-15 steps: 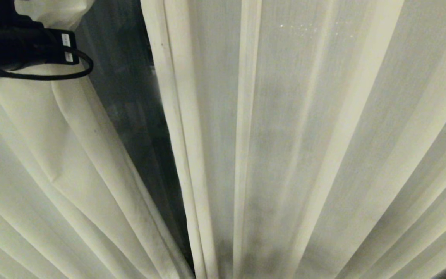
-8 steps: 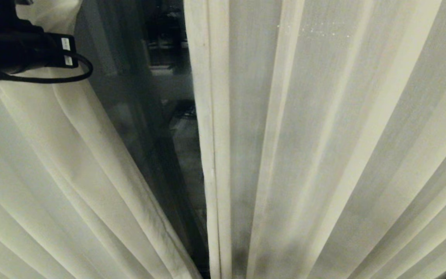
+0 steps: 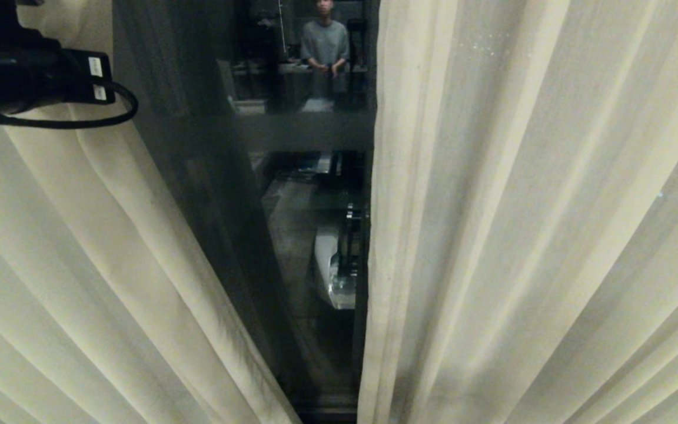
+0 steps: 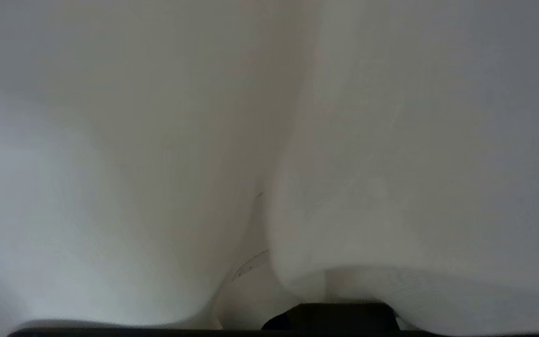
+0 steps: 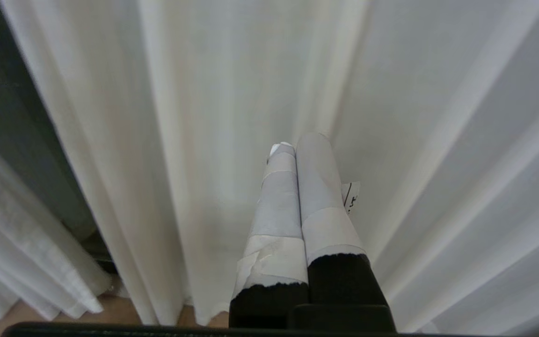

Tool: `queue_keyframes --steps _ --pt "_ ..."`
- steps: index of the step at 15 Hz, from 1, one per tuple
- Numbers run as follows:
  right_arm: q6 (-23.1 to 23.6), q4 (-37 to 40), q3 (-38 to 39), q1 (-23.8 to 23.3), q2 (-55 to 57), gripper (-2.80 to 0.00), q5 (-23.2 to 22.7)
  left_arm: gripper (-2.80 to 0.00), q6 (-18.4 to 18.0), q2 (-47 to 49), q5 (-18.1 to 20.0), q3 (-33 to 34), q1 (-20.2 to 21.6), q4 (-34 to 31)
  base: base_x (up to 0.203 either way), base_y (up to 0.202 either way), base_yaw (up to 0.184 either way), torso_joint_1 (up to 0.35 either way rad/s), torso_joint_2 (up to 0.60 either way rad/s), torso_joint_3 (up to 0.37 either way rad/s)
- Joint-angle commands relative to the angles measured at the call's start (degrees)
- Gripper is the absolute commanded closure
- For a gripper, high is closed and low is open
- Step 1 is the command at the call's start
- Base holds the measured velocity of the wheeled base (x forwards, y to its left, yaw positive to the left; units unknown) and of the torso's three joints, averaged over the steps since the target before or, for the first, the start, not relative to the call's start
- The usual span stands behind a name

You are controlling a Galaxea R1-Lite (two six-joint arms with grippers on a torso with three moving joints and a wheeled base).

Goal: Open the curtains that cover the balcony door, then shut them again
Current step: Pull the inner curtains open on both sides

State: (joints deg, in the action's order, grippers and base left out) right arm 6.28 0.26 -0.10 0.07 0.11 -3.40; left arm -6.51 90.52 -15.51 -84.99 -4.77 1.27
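Cream-beige pleated fabric curtains (image 3: 539,235) parted, showing a strip of the dark-framed glass balcony door (image 3: 292,194).
At upper left, the black left arm (image 3: 15,76) presses into the left panel, fingers clenched, grasp hidden by cloth; rightward, the taped right fingers (image 5: 297,187) are clenched empty before the right panel.

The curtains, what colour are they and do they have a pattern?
The curtains are plain cream-beige with long vertical pleats and no printed pattern, best seen in the head view.
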Motion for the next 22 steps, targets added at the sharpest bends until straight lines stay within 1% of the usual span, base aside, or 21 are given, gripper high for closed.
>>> queue_keyframes --steps 1,7,11,22 --pt "0.05 0.0 0.01 0.01 -0.02 0.0 -0.03 0.0 0.01 -1.13 -0.05 1.05 0.1 0.05 0.0 0.194 -0.003 0.002 0.0 0.002" --pt "0.05 0.0 0.01 0.01 -0.02 0.0 -0.03 0.0 0.27 -1.48 -0.06 1.32 0.9 -0.04 0.0 0.191 0.0 0.005 0.0 0.002" --pt "0.05 0.0 0.01 0.01 -0.02 0.0 -0.03 0.0 1.4 -1.48 -1.19 1.32 0.99 -0.13 0.0 0.191 0.003 0.005 0.0 0.001" --pt "0.05 0.0 0.01 0.01 -0.02 0.0 -0.03 0.0 1.33 -1.65 -1.36 1.49 0.99 -0.13 0.0 0.191 0.001 0.001 0.0 0.003"
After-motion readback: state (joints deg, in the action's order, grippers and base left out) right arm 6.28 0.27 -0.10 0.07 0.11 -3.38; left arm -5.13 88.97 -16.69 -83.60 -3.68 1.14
